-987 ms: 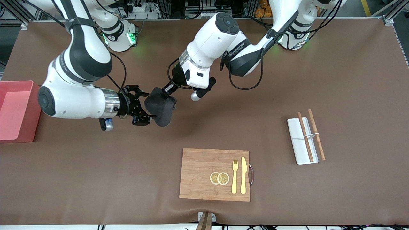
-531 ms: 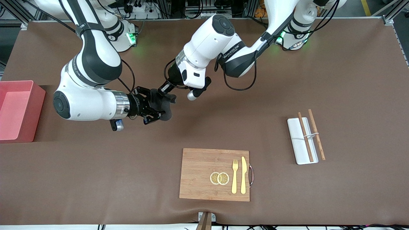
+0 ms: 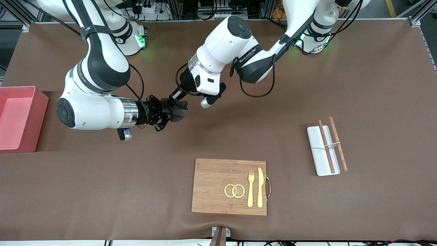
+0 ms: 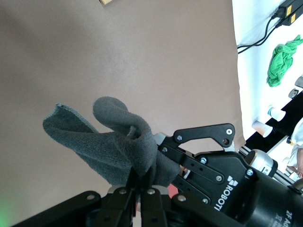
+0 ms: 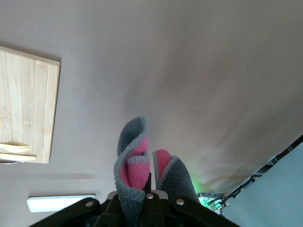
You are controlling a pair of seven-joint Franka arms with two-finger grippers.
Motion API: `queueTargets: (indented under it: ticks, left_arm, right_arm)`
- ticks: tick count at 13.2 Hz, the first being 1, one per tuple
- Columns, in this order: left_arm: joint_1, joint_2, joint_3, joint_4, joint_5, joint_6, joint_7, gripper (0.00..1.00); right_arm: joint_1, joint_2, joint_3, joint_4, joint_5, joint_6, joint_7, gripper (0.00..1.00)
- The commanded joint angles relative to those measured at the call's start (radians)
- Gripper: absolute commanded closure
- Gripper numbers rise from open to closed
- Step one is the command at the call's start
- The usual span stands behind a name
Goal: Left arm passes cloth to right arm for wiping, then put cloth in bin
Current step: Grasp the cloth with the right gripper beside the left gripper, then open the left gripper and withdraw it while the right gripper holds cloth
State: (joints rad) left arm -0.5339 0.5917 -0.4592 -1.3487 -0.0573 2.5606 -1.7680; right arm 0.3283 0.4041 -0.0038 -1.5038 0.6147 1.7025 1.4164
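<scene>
The charcoal-grey cloth (image 3: 174, 110) hangs bunched in the air over the brown table, held from both ends. My left gripper (image 3: 176, 98) is shut on its upper part, and the left wrist view shows the cloth (image 4: 109, 142) pinched in that gripper (image 4: 140, 182). My right gripper (image 3: 163, 114) reaches in from the bin's end and is shut on the same cloth. In the right wrist view the cloth (image 5: 135, 156) shows a pink inner side folded in the right gripper (image 5: 150, 187). The pink bin (image 3: 41, 123) stands at the right arm's end of the table.
A wooden cutting board (image 3: 211, 186) with lemon slices (image 3: 234, 190), a fork (image 3: 251, 188) and a knife (image 3: 260, 187) lies near the front edge. A white tray (image 3: 317, 160) with chopsticks (image 3: 338, 143) lies toward the left arm's end.
My right arm has moved in toward the cloth and its gripper, open a second ago, has shut on it. The cloth is now bunched smaller between the two grippers.
</scene>
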Motion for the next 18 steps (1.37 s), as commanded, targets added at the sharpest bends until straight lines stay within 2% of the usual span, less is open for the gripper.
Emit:
queueTargets:
  ticks: [1,2,3,7,10,12,14,18]
  left_arm:
    - [0.02,-0.016,0.004,0.026,-0.009,-0.07,-0.008,0.7]
    - [0.037,-0.027,-0.002,0.026,-0.007,-0.12,-0.008,0.42]
    - [0.04,-0.05,0.005,0.026,0.0,-0.149,-0.008,0.0]
    - [0.101,-0.154,0.031,0.026,0.029,-0.356,0.037,0.0]
    - [0.214,-0.243,0.031,0.023,0.033,-0.567,0.253,0.0]
    - [0.309,-0.292,0.03,0.02,0.03,-0.675,0.402,0.0]
    - [0.421,-0.328,0.03,0.019,0.03,-0.794,0.628,0.0]
    - [0.625,-0.374,0.03,0.002,0.033,-0.957,1.054,0.0]
  right_arm:
    - [-0.008,0.006,-0.008,0.005,-0.031,-0.006,-0.091,1.0]
    - [-0.014,0.006,-0.008,0.005,-0.071,-0.003,-0.103,1.0]
    - [-0.014,0.006,-0.008,0.007,-0.113,0.0,-0.132,1.0]
    - [-0.021,0.031,-0.008,0.007,-0.263,0.077,-0.21,1.0]
    - [-0.061,0.087,-0.008,0.001,-0.282,0.106,-0.306,1.0]
    - [-0.068,0.091,-0.008,-0.077,-0.288,0.214,-0.338,1.0]
    - [-0.057,0.087,-0.008,-0.18,-0.3,0.348,-0.358,1.0]
    - [-0.025,0.058,-0.008,-0.372,-0.444,0.581,-0.359,1.0]
